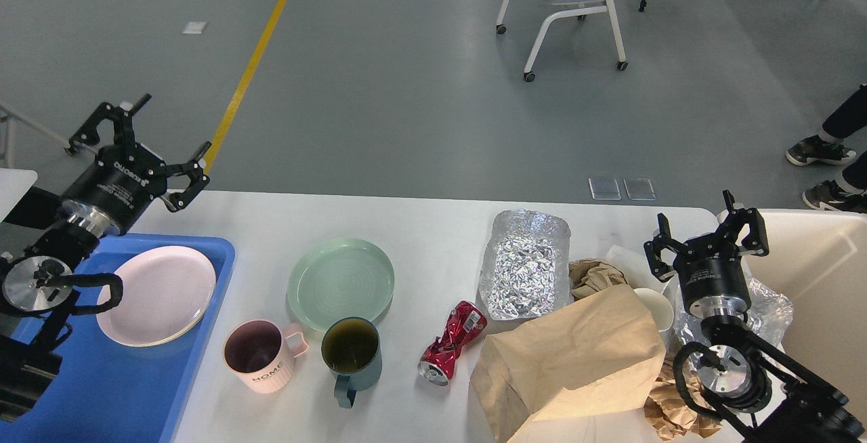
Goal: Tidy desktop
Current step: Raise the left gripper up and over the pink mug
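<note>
Filling most of the lower view, the smooth white matte bench (420,226) carries a ribbed mint-green plate (341,282), a fluted pink mug (259,355), a dark teal mug (351,355), a crushed red can (450,343), a crinkled foil tray (525,263) and a creased brown paper bag (576,355). A glossy pale pink plate (157,294) lies in the blue plastic tray (135,389). The left pincer (139,137) hangs spread and empty above the bench's far left corner. The right pincer (704,229) looks spread too, near the beige bin (819,260).
</note>
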`<state>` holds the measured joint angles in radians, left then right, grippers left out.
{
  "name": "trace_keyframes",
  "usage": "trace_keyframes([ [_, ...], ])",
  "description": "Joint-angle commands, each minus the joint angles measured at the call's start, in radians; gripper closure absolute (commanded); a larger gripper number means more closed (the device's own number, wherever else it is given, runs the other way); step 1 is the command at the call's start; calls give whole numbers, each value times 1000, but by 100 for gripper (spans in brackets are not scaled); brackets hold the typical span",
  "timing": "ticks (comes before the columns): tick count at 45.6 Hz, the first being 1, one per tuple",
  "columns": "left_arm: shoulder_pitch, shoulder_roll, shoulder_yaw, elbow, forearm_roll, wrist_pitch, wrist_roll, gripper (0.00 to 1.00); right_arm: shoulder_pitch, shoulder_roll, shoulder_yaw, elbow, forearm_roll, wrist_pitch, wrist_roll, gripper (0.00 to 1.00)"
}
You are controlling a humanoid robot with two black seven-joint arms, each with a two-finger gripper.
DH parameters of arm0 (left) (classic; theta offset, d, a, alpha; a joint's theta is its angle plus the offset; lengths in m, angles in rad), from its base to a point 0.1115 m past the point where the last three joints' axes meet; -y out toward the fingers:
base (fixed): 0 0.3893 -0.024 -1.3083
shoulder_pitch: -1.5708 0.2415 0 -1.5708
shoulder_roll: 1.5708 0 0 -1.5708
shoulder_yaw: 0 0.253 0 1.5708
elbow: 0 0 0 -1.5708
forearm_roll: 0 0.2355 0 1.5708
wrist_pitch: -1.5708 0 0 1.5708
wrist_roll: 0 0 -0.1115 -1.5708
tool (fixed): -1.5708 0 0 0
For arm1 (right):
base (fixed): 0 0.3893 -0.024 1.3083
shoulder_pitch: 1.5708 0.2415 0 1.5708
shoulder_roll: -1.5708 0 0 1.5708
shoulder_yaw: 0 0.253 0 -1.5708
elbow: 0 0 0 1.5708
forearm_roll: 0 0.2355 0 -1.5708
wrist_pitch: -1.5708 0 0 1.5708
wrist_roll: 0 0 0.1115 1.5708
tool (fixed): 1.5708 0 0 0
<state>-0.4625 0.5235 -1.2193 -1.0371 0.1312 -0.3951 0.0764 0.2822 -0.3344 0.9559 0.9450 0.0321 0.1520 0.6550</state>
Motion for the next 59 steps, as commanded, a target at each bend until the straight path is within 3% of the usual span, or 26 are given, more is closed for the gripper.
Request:
trace_keyframes([
  [1, -189, 144, 300, 5, 8, 1, -4, 4, 0, -2, 0, 0, 0, 1, 0, 0],
  [9, -465, 216, 726, 25, -4, 1, -24, 4, 0, 0, 0, 0, 0, 1, 0, 0],
  [21, -899, 214, 1343, 81, -2, -15, -26, 4, 0, 0, 0, 0, 0, 1, 0, 0],
  [26, -1076, 196, 1570, 80, -4, -16, -49, 4, 0, 0, 0, 0, 0, 0, 0, 0],
  [31, -1168, 113, 1773, 80, -2, -16, -60, 4, 0, 0, 0, 0, 0, 1, 0, 0],
  [40, -1363, -13, 1988, 37, -2, -125, -44, 4, 0, 0, 0, 0, 0, 0, 0, 0],
  [48, -1570, -34, 2165, -61, 1, -323, -44, 4, 0, 0, 0, 0, 0, 0, 0, 0],
  [59, -1883, -141, 2318, -326, -4, -370, -60, 4, 0, 0, 0, 0, 0, 0, 0, 0],
])
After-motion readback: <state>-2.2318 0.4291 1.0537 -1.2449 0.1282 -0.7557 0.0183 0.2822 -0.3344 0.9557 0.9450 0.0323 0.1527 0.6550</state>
